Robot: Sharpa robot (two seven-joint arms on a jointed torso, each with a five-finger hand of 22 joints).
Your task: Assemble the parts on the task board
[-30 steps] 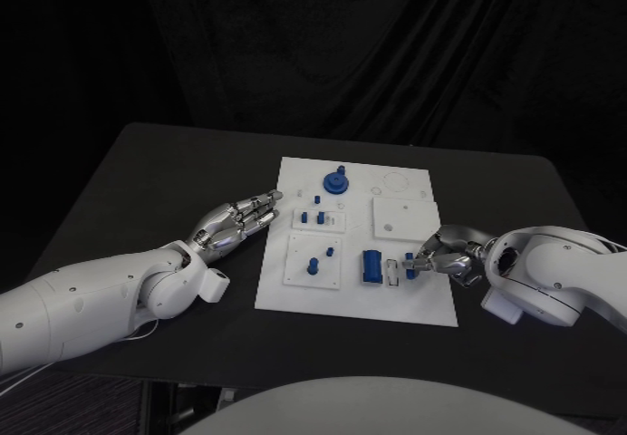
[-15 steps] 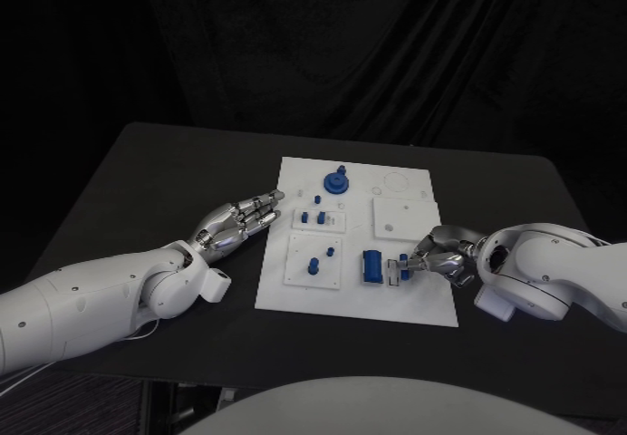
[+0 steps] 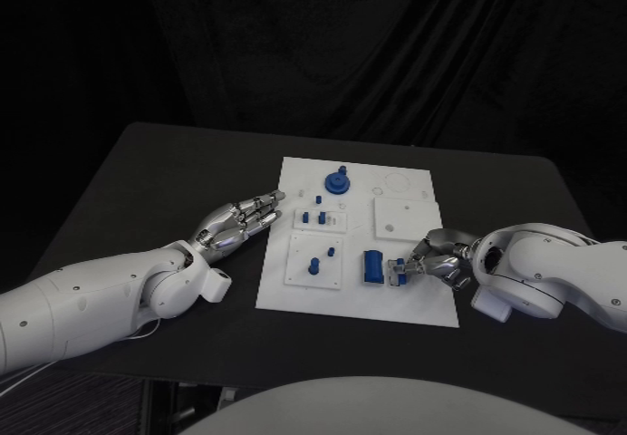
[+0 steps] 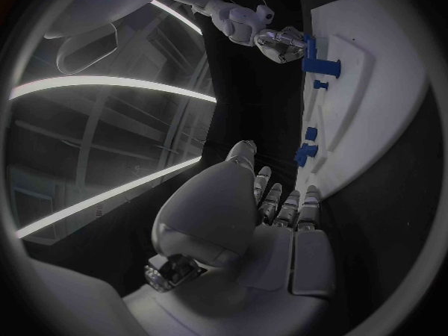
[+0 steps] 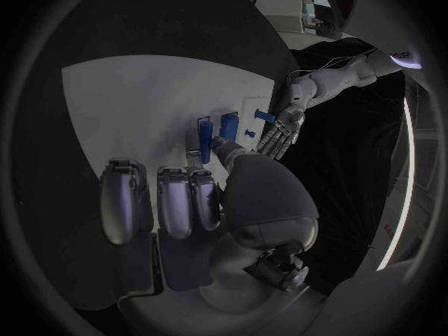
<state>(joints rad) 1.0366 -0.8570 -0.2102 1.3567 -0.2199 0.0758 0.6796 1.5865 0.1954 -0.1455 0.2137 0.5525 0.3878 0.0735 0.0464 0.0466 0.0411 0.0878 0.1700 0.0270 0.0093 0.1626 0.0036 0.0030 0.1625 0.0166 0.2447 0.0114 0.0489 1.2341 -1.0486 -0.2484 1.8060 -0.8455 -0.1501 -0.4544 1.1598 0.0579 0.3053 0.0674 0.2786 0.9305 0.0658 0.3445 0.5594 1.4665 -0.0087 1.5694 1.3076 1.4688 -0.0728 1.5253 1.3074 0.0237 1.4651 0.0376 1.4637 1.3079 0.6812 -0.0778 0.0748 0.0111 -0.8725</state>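
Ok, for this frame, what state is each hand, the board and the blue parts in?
left hand: holds nothing, fingers extended at the task board's left edge.
right hand: fingers closed on a small blue part at the board.
task board: flat on the table.
blue round part: standing at the board's far end.

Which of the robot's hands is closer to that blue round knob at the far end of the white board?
Left. The left hand lies beside the board's left edge, its fingers reaching toward the blue round knob; the right hand works at the task board's near right part.
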